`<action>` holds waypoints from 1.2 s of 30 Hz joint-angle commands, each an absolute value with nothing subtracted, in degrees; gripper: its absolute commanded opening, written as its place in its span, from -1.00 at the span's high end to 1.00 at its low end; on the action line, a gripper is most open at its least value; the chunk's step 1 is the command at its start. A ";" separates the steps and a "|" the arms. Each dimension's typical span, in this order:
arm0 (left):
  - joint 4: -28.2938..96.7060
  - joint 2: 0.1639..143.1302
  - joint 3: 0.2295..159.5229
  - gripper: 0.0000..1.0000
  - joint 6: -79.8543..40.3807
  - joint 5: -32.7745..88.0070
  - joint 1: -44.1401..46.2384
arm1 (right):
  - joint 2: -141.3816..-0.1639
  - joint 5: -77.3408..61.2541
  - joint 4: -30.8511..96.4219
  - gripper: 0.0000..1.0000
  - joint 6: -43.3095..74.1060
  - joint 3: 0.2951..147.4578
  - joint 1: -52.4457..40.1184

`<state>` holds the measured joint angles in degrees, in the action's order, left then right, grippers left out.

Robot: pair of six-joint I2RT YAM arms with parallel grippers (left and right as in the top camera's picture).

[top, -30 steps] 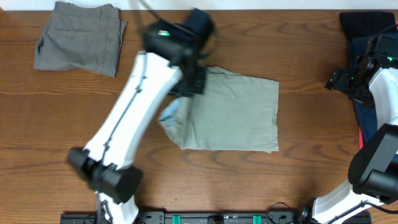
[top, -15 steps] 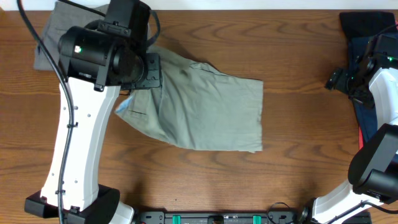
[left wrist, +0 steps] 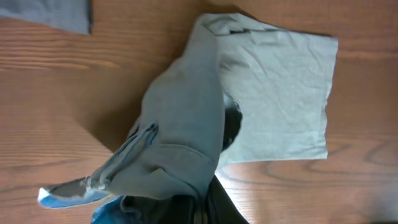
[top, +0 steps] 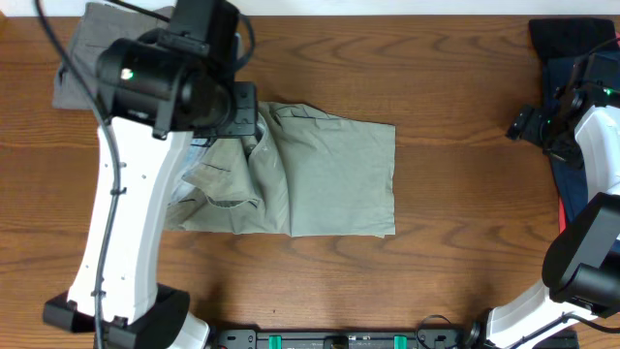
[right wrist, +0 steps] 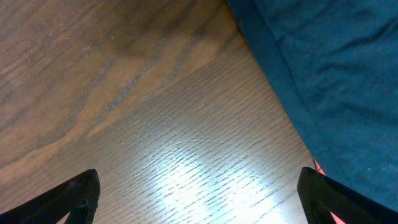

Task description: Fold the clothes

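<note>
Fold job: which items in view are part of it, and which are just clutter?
In the job:
khaki shorts
left gripper, holding a lifted part of them

Lying about:
grey-brown shorts, far left corner
navy garment, right edge, beside the open right gripper

- A brown wood-grain tabletop [top: 465, 252] is spread across the whole overhead view, and its grain is also seen from the right wrist [right wrist: 155, 124].
- Darker grey-brown folded shorts [top: 107, 19] are laid at the far left corner, only partly seen; a grey corner of them is caught in the left wrist view [left wrist: 50, 12].
- A navy fabric garment [top: 562, 39] is heaped at the far right edge and shown close up as blue cloth [right wrist: 336, 74].
- A black rail with green fittings [top: 339, 339] is set along the near edge.
</note>
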<state>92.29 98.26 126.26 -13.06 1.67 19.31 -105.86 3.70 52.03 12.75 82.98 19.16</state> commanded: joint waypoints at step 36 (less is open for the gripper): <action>92.49 106.54 120.70 0.66 -14.22 -7.16 -0.16 | -105.12 4.27 52.05 -0.99 12.14 83.53 19.44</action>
